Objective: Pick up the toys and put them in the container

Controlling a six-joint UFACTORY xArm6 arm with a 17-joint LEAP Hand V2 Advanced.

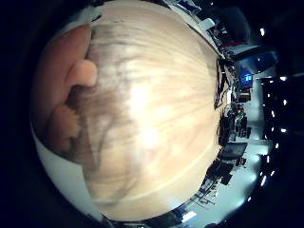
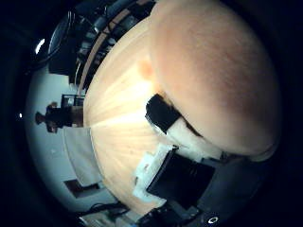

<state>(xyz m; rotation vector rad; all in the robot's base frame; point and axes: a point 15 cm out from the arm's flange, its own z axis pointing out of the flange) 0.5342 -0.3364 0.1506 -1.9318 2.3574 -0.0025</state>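
A soft, fuzzy, orange-tan plush toy (image 2: 213,75) sits close against the palm, above the light wooden tabletop (image 1: 152,118).

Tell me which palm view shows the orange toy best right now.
The thumb side palm view: the orange toy fills much of it, close to the palm, with the hand against its edge above the wooden table. The little finger side view catches only part of the toy at its edge.

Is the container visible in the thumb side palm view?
No, it shows a tan plush toy close to the palm, the wooden table and the hand.
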